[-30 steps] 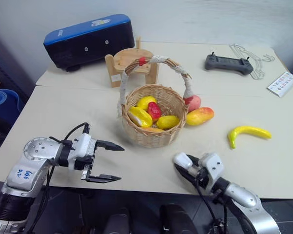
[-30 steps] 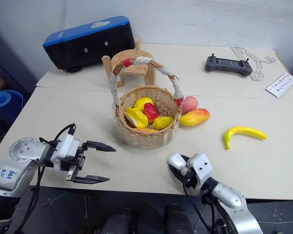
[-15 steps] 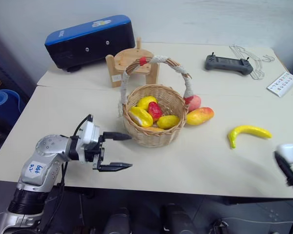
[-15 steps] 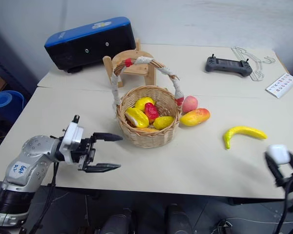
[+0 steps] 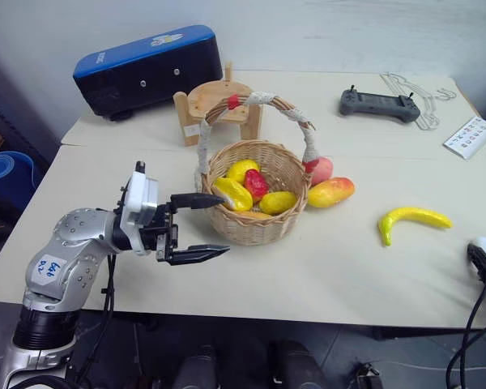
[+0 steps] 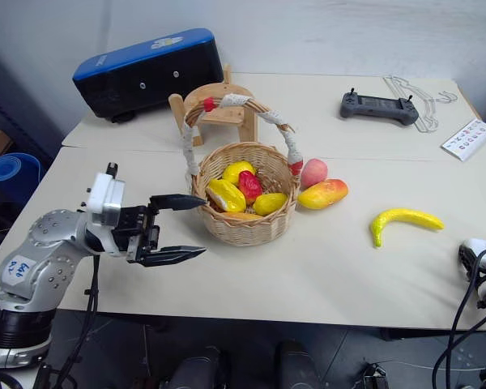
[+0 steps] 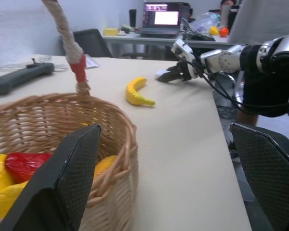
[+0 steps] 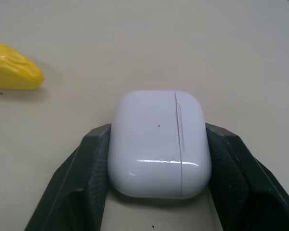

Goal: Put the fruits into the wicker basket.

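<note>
The wicker basket [image 5: 259, 223] stands mid-table and holds two lemons [image 5: 241, 170], another yellow fruit [image 5: 232, 194] and a small red one [image 5: 257, 184]. A peach [image 5: 323, 169] and a mango [image 5: 330, 192] lie against its right side. The banana [image 5: 413, 220] lies further right. My left gripper [image 5: 225, 225] is open, level, its fingertips at the basket's left wall with nothing between them. My right gripper [image 8: 159, 144] hovers at the table's right edge near the banana's tip [image 8: 12, 72], shut on a white earbud case [image 8: 159, 142].
Behind the basket stands a round wooden stool [image 5: 219, 99], with a blue-topped black box [image 5: 146, 69] at the back left. A grey controller [image 5: 378, 105], a wire hanger [image 5: 417, 101] and a printed card [image 5: 471, 136] lie at the back right.
My right gripper swung far to the right with the white case, from the front middle to the table's right edge. My left gripper rose and moved in toward the basket.
</note>
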